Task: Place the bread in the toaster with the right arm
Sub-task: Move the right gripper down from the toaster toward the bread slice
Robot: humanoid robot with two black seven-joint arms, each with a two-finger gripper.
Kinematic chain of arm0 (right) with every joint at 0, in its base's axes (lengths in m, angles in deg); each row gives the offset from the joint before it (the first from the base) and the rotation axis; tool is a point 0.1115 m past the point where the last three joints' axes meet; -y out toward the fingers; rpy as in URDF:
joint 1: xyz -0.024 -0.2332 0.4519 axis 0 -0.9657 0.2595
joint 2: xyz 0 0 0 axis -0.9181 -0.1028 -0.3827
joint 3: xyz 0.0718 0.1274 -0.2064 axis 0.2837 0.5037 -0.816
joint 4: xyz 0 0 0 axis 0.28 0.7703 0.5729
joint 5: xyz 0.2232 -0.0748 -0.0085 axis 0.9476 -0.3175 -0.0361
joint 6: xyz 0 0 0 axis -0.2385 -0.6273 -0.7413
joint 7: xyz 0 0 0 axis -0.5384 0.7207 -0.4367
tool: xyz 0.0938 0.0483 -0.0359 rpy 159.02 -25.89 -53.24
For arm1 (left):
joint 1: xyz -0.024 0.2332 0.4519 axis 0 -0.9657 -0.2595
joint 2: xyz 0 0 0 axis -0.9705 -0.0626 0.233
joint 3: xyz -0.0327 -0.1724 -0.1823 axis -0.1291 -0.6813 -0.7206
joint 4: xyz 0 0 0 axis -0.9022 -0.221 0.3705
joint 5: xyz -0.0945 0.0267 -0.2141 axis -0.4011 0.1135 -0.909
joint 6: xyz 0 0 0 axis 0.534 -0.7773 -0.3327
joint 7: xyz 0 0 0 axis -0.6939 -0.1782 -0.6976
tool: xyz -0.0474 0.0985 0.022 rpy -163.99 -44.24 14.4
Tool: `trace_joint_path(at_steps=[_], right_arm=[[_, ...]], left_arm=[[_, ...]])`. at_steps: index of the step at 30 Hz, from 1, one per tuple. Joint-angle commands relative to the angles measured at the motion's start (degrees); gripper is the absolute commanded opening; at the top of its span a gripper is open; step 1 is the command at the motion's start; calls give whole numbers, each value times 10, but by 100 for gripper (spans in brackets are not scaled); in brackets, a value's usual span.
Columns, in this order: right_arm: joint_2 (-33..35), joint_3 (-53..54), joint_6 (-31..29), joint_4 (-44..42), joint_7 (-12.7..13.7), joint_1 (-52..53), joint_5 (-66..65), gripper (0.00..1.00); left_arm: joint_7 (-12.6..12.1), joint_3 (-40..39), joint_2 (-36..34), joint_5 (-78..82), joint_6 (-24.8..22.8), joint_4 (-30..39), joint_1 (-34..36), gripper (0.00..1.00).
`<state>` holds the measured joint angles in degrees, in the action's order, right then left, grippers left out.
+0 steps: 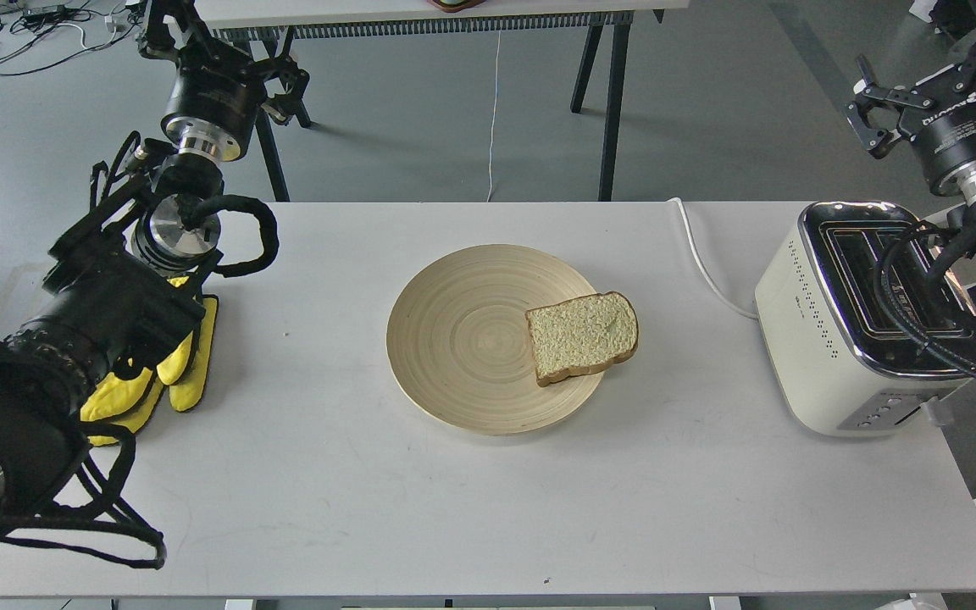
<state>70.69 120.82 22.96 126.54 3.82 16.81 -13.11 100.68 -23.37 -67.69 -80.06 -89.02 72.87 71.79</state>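
Nothing of the task is done yet, judging by how things lie: the bread (583, 336) rests flat on the right edge of the plate (454, 339), its crust overhanging the rim toward the toaster (861, 322), and both slots of the toaster look empty. All of it is left: grasping the slice, carrying it over, turning it upright and dropping it into a slot. The right gripper (865, 114) hangs beyond the plate and to its far right, above and behind the toaster, well apart from the slice and holding nothing; its fingers appear spread. The left gripper (285, 85) sits far left of the plate, beyond the table's back edge, too dark and end-on to tell whether it is spread or pressed together. The slice is pale and porous with a brown crust and a rounded top; the plate is a round, shallow disc with fine concentric rings, likely bamboo. The toaster is a cream box with a shiny chrome top, dotted side vents and a white cord (708, 271) trailing to the table's back edge. Left of the plate lies a yellow glove (187, 373) on the matte white table (454, 508).
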Motion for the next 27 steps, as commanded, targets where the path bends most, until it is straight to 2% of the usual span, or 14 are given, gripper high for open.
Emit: trace_joint_path(at_steps=[1, 9, 13, 20, 27], right_arm=[[0, -7, 0, 2, -1, 0, -2, 100], [13, -37, -2, 60, -8, 0, -25, 99], [37, -40, 8, 98, -8, -2, -138, 99], [82, -82, 89, 226, -7, -41, -384, 99], [95, -202, 172, 270, 5, -43, -530, 99]], left_arm=[[0, 0, 0, 0, -1, 1, 0, 100], [0, -3, -1, 0, -3, 1, 0, 100], [0, -7, -1, 0, -2, 1, 0, 100], [0, -6, -1, 0, -2, 1, 0, 100], [0, -6, 0, 0, -1, 1, -1, 100]])
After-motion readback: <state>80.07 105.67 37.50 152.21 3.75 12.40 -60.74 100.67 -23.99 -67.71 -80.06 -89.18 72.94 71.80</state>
